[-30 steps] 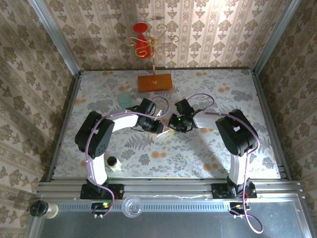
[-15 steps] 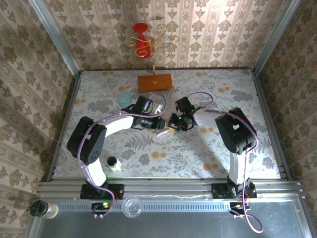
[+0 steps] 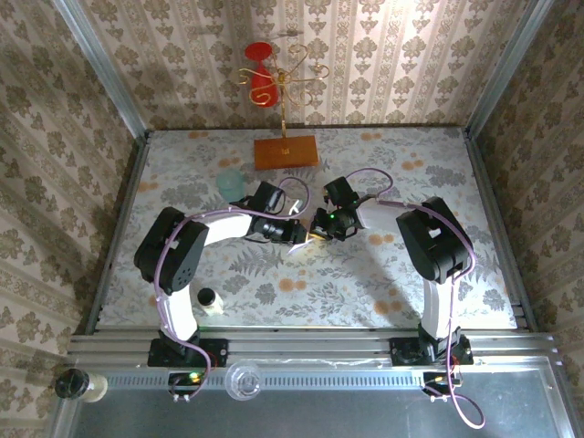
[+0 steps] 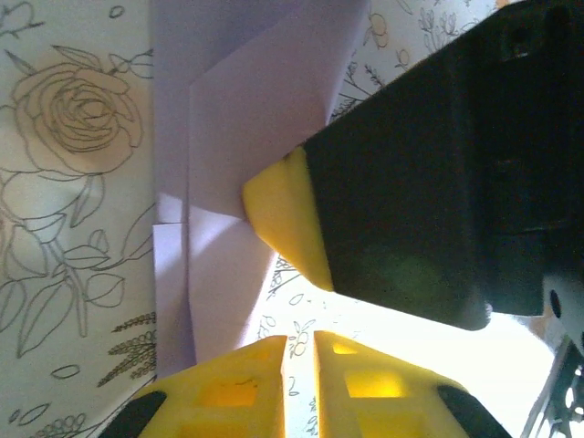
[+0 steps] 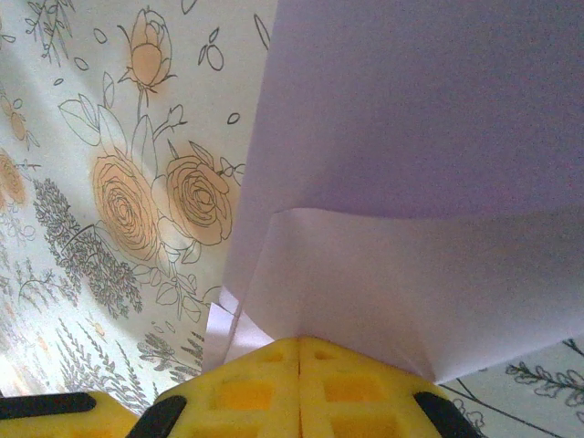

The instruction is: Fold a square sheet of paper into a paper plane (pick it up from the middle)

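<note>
The sheet of paper is pale lilac and folded into overlapping layers with slanted creases. It lies at mid-table under both grippers, a small pale corner showing in the top view. My right gripper is shut on a folded edge of the paper, which spreads away from its tips. In the left wrist view, a yellow fingertip of the right gripper rests on the paper's edge. My left gripper hovers beside the paper, jaws a narrow slit apart with only tablecloth between them. The two grippers nearly touch.
An orange-brown wooden board lies at the back centre, below a gold stand carrying a red piece. A pale teal cup stands behind the left arm. A small white bottle sits near the left base.
My left gripper's jaws have narrowed, and its arm swung out to the left and came back. The right gripper has stayed shut on the paper, almost in place.
</note>
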Available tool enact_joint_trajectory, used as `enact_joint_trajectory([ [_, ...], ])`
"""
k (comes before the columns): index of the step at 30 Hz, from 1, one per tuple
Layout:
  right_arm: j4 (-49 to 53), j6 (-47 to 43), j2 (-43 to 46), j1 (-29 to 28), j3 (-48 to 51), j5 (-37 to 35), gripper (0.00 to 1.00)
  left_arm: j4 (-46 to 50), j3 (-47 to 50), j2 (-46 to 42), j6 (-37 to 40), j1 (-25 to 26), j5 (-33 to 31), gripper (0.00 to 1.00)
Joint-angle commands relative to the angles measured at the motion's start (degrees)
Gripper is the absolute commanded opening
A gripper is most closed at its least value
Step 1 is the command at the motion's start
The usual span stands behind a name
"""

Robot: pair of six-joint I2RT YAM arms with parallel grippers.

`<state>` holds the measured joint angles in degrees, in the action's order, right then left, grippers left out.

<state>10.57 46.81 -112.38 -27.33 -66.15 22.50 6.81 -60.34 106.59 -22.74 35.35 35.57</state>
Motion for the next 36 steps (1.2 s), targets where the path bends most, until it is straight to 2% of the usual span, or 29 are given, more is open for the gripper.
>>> enact_joint_trajectory([
  [1, 2.7, -0.3, -2.1, 0.3, -0.8, 0.0, 0.09, -1.6, 0.9, 1.1, -0.9, 0.7, 3.8, 0.16],
  [9, 2.9, -0.3, -2.2, 0.3, -0.9, 0.0, 0.08, -1.6, 0.2, 2.0, -0.7, 1.3, 3.4, 0.15],
  [17, 3.1, -0.2, -2.3, 0.4, -0.9, 0.0, 0.09, 2.1, -0.6, 3.1, 1.0, 1.3, -1.6, 0.13],
  [36, 3.1, -0.2, -2.2, 0.4, -0.9, 0.0, 0.09, -0.1, 0.8, -0.9, 2.3, 0.6, -2.8, 0.13],
])
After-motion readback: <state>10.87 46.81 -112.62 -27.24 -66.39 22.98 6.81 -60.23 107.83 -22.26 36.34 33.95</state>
